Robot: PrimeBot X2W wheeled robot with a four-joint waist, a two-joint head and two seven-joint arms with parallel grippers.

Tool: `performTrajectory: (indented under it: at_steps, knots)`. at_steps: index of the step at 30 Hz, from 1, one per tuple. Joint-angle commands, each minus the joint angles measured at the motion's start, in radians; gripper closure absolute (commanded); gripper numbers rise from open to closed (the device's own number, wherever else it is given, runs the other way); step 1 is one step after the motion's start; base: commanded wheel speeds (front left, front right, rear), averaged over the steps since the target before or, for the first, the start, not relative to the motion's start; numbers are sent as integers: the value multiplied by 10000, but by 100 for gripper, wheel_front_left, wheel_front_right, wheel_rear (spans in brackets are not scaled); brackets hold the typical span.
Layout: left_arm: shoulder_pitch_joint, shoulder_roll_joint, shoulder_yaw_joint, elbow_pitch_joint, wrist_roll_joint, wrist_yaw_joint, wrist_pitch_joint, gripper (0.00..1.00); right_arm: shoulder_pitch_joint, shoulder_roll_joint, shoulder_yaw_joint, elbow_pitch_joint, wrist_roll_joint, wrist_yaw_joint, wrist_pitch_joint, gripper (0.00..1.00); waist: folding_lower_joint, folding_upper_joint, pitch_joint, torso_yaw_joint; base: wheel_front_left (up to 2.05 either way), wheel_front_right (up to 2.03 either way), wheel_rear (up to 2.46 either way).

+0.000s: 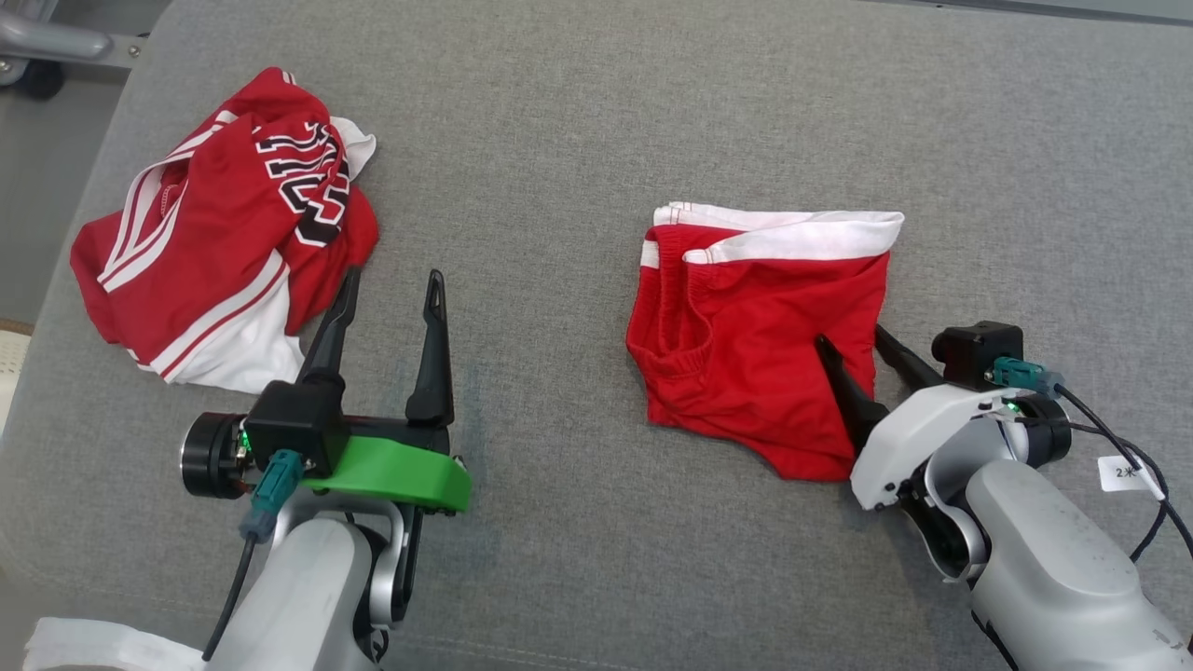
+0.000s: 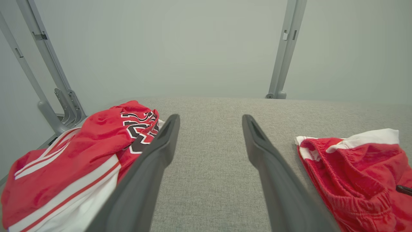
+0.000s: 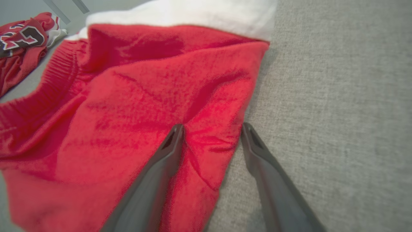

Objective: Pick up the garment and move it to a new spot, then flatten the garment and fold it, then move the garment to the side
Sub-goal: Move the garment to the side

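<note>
Head view: two garments on the grey cushion (image 1: 559,168), both red with white trim. Task item looks to be the shorts (image 1: 746,354), right of centre, lying flat and doubled over with the white band (image 1: 802,238) along the top edge. They look already folded, so my guess is the last step, the shift to the side, is being set up. At upper left the jersey (image 1: 214,233) is a crumpled heap, well apart from the shorts and with nothing gripping it; probably just parked there. At lower right the right gripper (image 1: 850,335) sits at the shorts' right-hand edge, jaws apart. Right wrist view shows one finger (image 3: 154,180) lying on the red cloth and the other on bare cushion just beside the hem, so the edge runs between them. Reads as a pinch setup on the layered edge, nothing clamped yet. At lower left the left gripper (image 1: 393,276) has its jaws wide apart and empty, over bare cushion between the two garments and near the jersey's edge; likely kept out of the way. Count: two garments, two grippers, two fingers each, zero grips.
</note>
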Motion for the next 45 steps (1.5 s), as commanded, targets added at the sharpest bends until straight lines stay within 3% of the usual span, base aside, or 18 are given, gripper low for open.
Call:
performTrajectory:
  at_steps: [1,13,28,37,45]
  knots:
    - [-104,-32,49,37,50,-48,-52,0,290,61,436,411,281,7,507,100,0,0,-79,-45,0,0,0]
    - [-99,6,134,-43,182,-117,-70,0,-438,-662,1483,42,491,-4,226,100,0,0,-178,-622,0,0,0]
    - [-921,668,98,-1240,751,21,454,0,-2665,-1549,3749,87,187,-4,-1201,100,0,0,1095,-3401,0,0,0]
    - [-1551,1034,-63,-2014,1188,18,1112,0,-3954,-3718,3912,875,-142,-4,-1575,100,0,0,2146,-4193,0,0,0]
    - [-2128,1063,-373,-2523,1465,-66,1498,0,-4661,-5626,3229,1413,-741,-4,-1578,100,0,0,2908,-4072,0,0,0]
